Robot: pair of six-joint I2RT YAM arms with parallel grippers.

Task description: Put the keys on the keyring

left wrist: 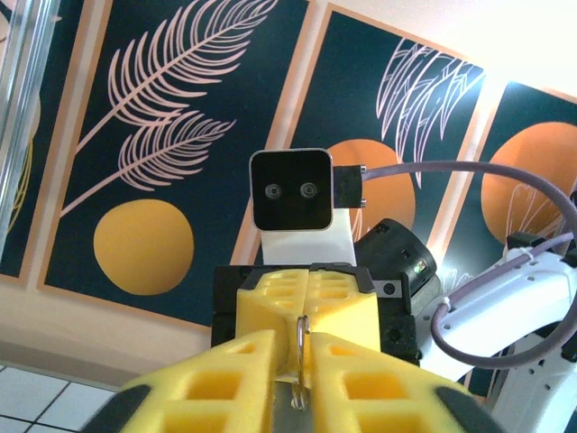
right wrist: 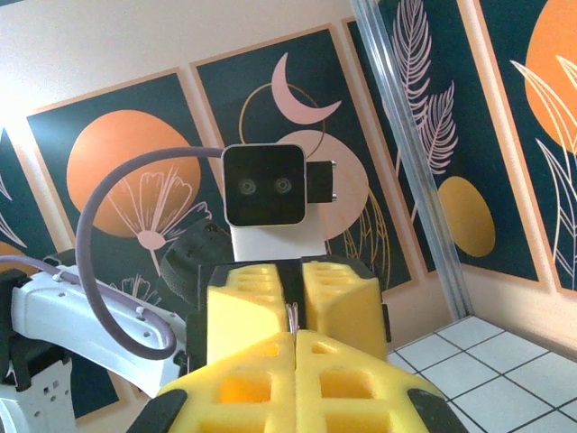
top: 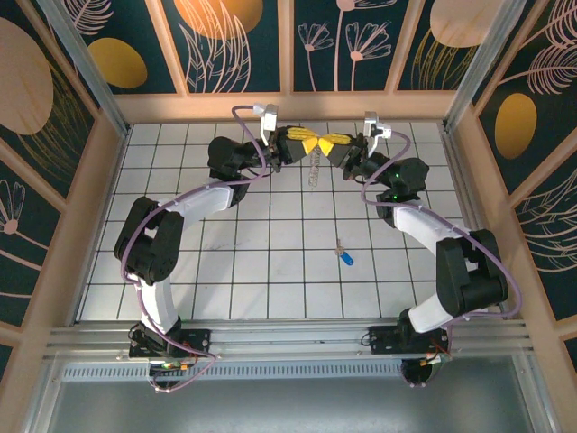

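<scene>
The keyring (top: 315, 170) hangs as a pale metal loop above the far middle of the tiled floor, held up between both grippers, which meet tip to tip. My left gripper (top: 316, 146) comes in from the left. Its yellow fingers are closed to a narrow slit on the ring's wire (left wrist: 301, 336). My right gripper (top: 327, 144) faces it, shut on the same ring, whose thin edge (right wrist: 291, 317) sticks up between its pads. The key (top: 344, 254), silver with a blue head, lies flat on the tiles near the middle, apart from both grippers.
The white tiled floor (top: 225, 271) is boxed in by patterned walls (top: 243, 36) and wooden edging. Both arms arc inward from their bases at the near edge. A metal post (right wrist: 424, 171) stands by the right wall.
</scene>
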